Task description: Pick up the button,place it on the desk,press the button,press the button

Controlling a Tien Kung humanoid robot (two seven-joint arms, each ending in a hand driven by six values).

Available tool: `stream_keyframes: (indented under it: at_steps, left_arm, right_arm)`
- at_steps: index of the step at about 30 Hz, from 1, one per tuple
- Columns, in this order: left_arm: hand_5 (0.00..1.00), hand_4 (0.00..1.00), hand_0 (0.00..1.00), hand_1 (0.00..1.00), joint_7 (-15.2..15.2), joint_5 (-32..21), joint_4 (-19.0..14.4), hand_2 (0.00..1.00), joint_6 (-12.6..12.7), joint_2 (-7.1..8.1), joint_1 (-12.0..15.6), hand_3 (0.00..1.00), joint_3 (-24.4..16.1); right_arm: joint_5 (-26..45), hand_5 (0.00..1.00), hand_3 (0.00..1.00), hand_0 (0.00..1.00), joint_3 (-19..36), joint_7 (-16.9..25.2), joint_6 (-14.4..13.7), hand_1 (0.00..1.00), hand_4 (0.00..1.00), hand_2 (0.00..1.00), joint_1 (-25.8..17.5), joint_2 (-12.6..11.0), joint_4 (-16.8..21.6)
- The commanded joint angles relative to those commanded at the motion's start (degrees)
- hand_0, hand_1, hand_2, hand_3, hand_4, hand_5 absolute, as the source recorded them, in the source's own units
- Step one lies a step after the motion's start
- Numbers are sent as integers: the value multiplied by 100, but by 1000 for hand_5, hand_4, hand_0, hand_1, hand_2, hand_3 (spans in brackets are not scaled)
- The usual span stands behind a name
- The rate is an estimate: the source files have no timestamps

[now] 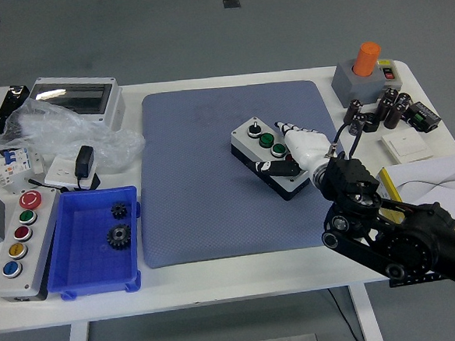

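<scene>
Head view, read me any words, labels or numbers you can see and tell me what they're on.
None can be read.
White box at the right edge: printed lines, too small.
Grey switch box with the orange knob: small label, blurred.
Breaker at the left: markings blurred.

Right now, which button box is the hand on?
The small grey button box on the blue mat, under the right hand. The long button box with red, green, yellow and blue buttons sits untouched at left.
</scene>
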Motion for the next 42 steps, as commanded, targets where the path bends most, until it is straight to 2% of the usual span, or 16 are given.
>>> stream_keyframes:
  at_steps: [4,5,10,11,16,17,21,22,28,29,34,35,39,42]
  left_arm:
    - [340,651,663,690,0,-2,1,612,0,3,-1,642,4]
    - [341,649,663,690,1,0,1,611,0,4,-1,641,3]
    - [341,649,663,690,1,-3,1,611,-2,0,2,641,5]
    - [338,646,663,690,1,-3,1,611,-3,-2,4,640,4]
    - [338,646,663,690,3,-10,2,611,-5,-1,18,640,-1]
    - [335,642,663,690,3,-8,2,610,-4,0,19,639,-4]
    - [335,642,663,690,0,5,-1,610,-2,2,15,639,-21]
    - [331,637,663,690,0,6,-1,611,-2,1,14,638,-24]
    - [331,637,663,690,-3,20,-3,611,1,-6,14,638,-43]
    - [333,636,663,690,-4,21,-2,611,1,-7,14,637,-44]
    - [333,636,663,690,-7,26,-3,611,3,-9,14,637,-54]
    - [334,635,663,690,-8,27,-2,612,4,-10,14,637,-56]
    - [334,635,663,690,-11,26,-1,612,6,-15,15,637,-58]
    - [335,633,664,690,-12,25,2,612,7,-18,12,637,-59]
  right_arm:
    - [-10,826,998,877,-46,0,-21,917,998,998,1,1,4]
    - [-14,724,998,772,-64,0,-29,848,998,911,2,1,6]
    - [-41,724,998,772,-169,0,-52,848,998,911,2,3,14]
    - [-36,573,998,627,-192,0,-56,713,998,760,0,4,12]
    - [-64,573,998,627,-245,0,-107,713,998,760,-12,12,24]
    - [-72,360,833,408,-249,0,-115,578,861,621,-12,12,26]
    - [-102,360,833,408,-263,0,-143,578,861,621,-3,10,31]
    - [-114,286,684,313,-264,0,-158,473,746,499,-1,8,31]
    - [-156,286,684,313,-262,0,-227,473,746,499,7,1,43]
    - [-167,266,619,293,-260,0,-247,453,696,447,11,-4,49]
    - [-192,266,619,293,-273,0,-334,453,696,447,36,-38,80]
    - [-188,236,561,284,-291,0,-365,451,671,419,50,-57,98]
    - [-130,236,561,284,-416,105,-515,451,671,419,137,-192,221]
    - [-72,212,541,281,-574,433,-638,451,673,406,259,-374,412]
